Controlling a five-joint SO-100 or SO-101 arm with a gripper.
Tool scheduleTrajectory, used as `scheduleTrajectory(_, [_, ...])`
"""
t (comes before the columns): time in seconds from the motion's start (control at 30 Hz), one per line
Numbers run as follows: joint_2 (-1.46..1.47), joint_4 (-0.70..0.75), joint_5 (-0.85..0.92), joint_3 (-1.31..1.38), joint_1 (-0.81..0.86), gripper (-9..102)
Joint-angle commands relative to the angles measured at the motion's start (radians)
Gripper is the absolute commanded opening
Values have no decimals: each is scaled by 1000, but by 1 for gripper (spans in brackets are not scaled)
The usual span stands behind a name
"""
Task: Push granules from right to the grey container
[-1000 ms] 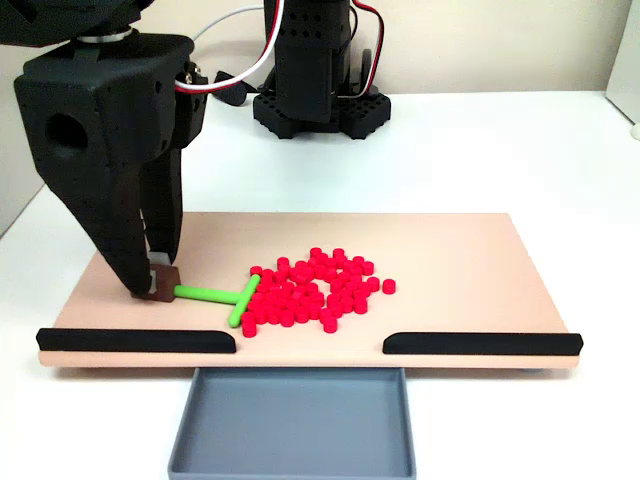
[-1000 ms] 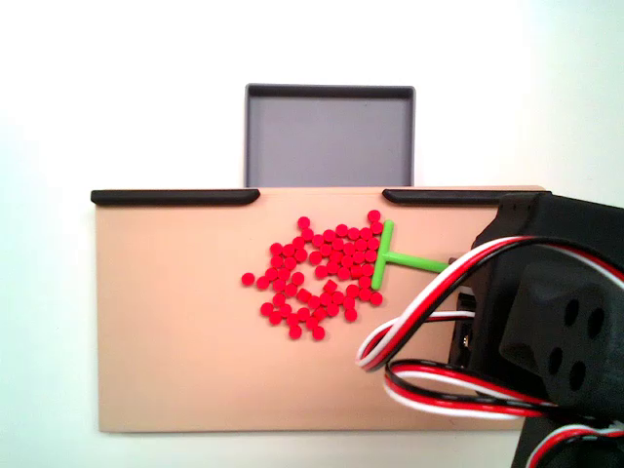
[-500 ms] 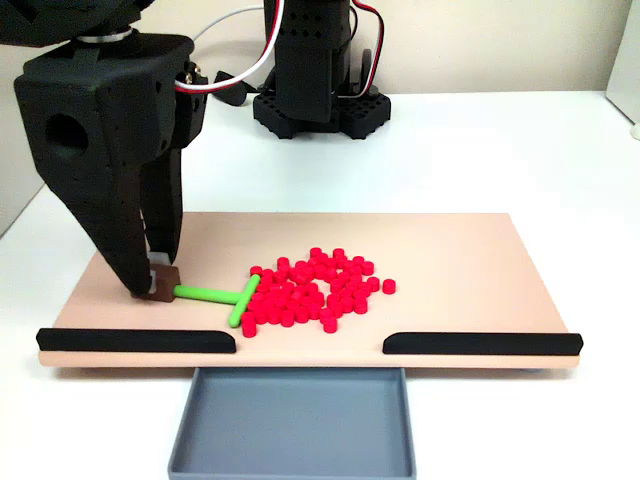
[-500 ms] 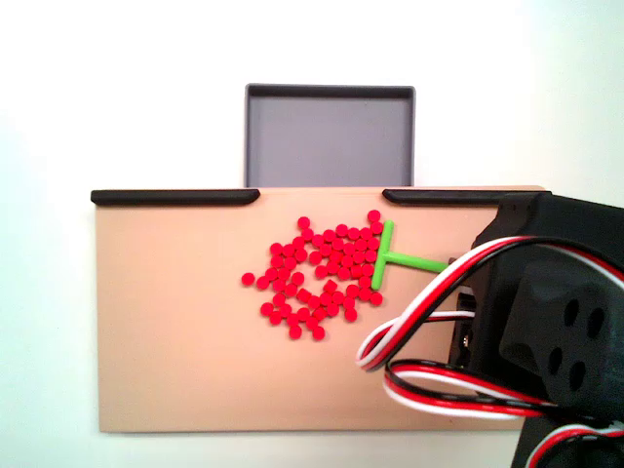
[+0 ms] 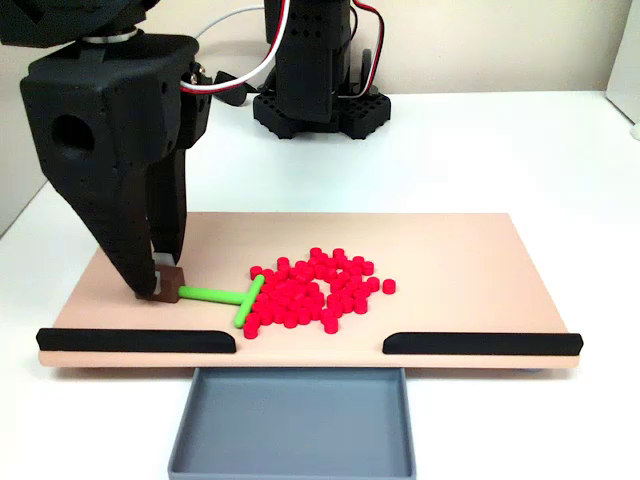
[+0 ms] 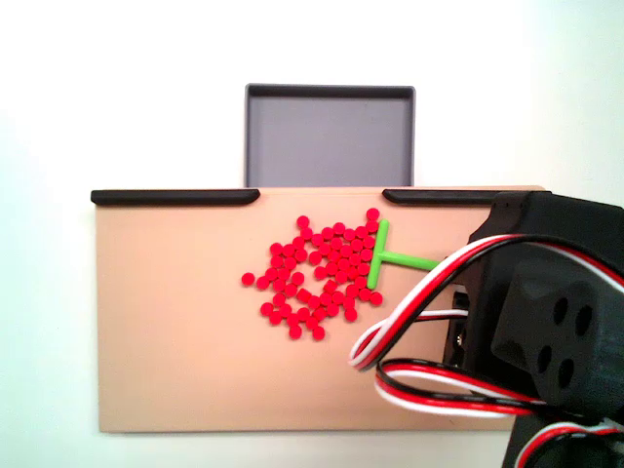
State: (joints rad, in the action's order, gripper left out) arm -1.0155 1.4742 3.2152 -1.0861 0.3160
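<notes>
1. Where the low front fixed view comes closest to its camera, the grey container sits on the white table, its far rim tucked just under the near edge of the beige board; in the fixed view from above, the grey container lies at the top, touching the beige board between its two strips.
2. Next come two black strips along that board edge, the left strip and the right strip, with a gap between them that lines up with the container.
3. Behind the gap, the granules form a loose red cluster on the board, none of them inside the container; from above, the granules spread left of the pusher, with a stray bead at the cluster's left edge.
4. Against the cluster's left side in the front view rests the crossbar of the green T-shaped pusher, tilted, its stem running left to a small brown block.
5. At that block the gripper points down, its black fingers closed on the block at the stem's end; from above, the green T-shaped pusher runs right under the arm body, where red, white and black wires loop.
6. Farthest back in the front view stands the arm's black base on the table.
</notes>
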Motion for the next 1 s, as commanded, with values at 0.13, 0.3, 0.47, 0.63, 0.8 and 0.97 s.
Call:
scheduleTrajectory(0.13, [-9, -6, 186, 26, -14, 0])
scheduleTrajectory(0.3, [-11, -6, 153, 26, -12, 0])
scheduleTrajectory(0.47, [-12, -6, 95, 26, -11, 0])
scheduleTrajectory(0.63, [-12, -6, 51, 26, -17, 0])
scheduleTrajectory(0.8, [-12, -6, 29, 26, -17, 0])
scheduleTrajectory(0.97, [-12, -6, 20, 26, -12, 0])
